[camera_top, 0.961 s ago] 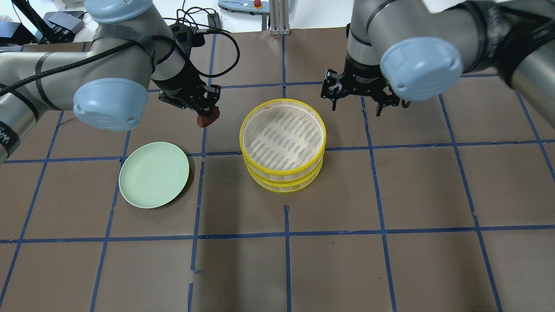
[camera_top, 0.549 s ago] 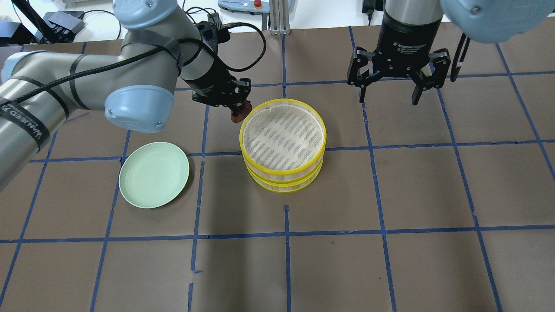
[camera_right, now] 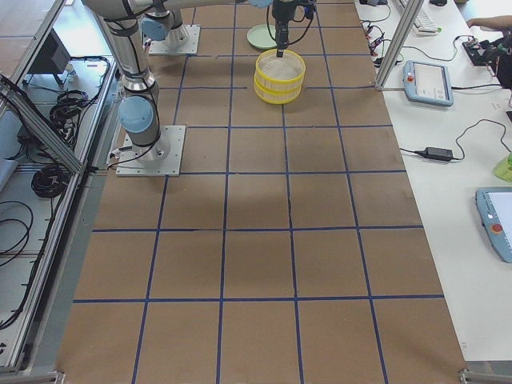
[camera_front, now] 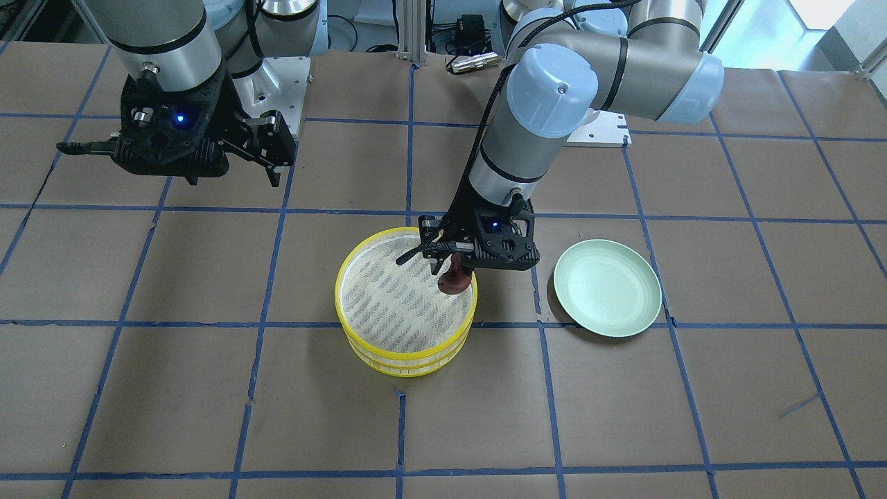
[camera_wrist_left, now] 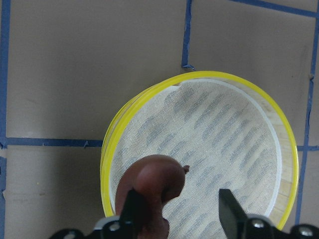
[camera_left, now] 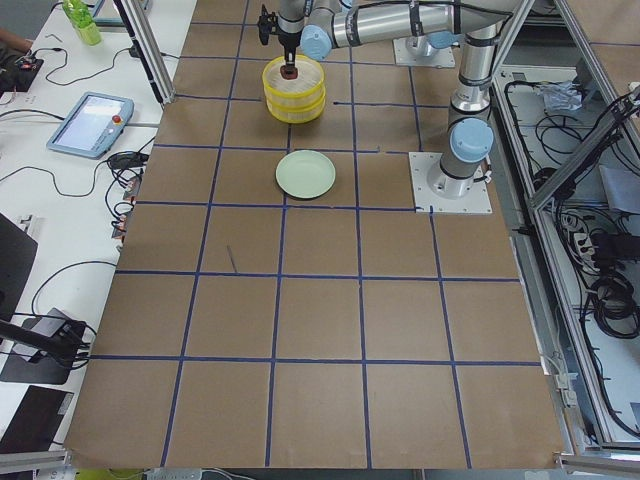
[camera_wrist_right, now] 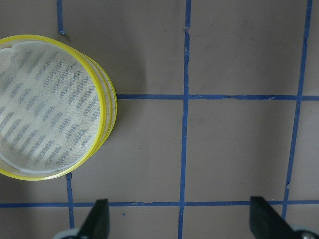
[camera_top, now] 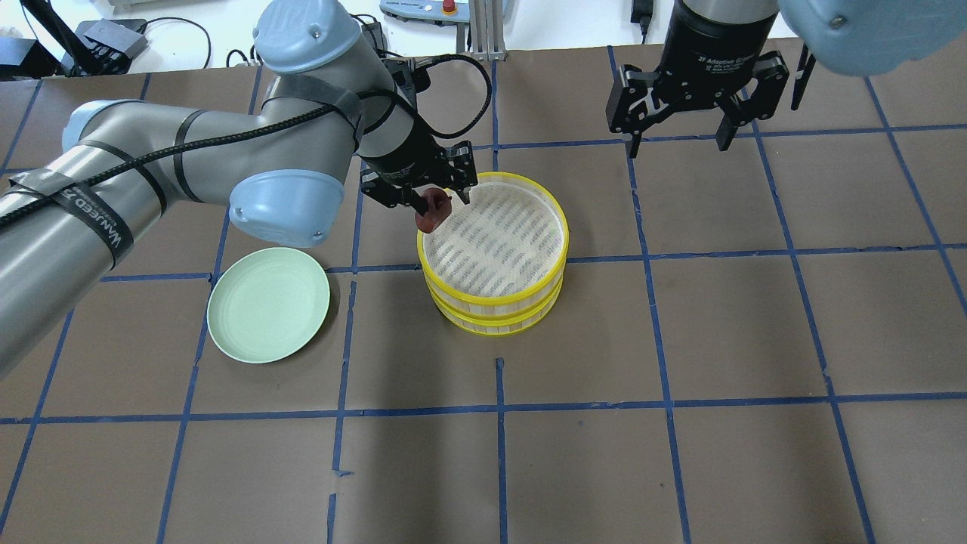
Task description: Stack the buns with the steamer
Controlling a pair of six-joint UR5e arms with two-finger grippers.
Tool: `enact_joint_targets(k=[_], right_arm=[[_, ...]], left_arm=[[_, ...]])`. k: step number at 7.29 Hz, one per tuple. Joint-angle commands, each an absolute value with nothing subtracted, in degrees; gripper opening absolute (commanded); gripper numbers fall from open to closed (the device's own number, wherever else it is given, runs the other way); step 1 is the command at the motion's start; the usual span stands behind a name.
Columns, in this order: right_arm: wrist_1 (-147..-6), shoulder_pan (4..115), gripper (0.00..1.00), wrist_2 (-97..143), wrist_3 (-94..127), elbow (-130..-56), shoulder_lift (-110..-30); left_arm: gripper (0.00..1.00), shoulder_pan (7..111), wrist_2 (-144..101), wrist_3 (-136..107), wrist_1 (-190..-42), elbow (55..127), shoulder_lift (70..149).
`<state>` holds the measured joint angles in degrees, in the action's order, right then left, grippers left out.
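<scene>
Left gripper (camera_top: 437, 202) over steamer (camera_top: 491, 313) rim, side toward worktop's left edge. Fingers (camera_wrist_left: 227, 211) spread. Brown bun (camera_top: 432, 210) against 1 finger, clear gap to other, hanging above mesh. Steamer: 2 yellow tiers stacked, mid-worktop, nearer far edge. Right gripper (camera_top: 678, 147) spread wide, holding nothing, above worktop by far edge. Plate (camera_top: 268, 304) toward left edge, apart from steamer.
</scene>
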<state>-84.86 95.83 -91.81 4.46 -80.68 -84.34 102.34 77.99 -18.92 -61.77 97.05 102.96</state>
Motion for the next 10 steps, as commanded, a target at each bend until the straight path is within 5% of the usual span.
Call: enact_joint_targets(k=[1, 5, 10], right_arm=[[-85.3, 95.8, 1.0, -91.8, 4.3, -81.3, -85.1], [-85.5, 96.2, 1.0, -92.1, 3.8, -81.3, -85.1], [-85.6, 96.3, 1.0, -92.1, 3.8, -81.7, -85.1]], left_arm=[[1.0, 102.4, 78.0, -19.2, -61.8, 97.1, 102.9], [1.0, 100.0, 80.3, -7.0, -62.8, 96.5, 100.6], [1.0, 88.2, 91.6, 11.3, -89.3, 91.0, 89.7]])
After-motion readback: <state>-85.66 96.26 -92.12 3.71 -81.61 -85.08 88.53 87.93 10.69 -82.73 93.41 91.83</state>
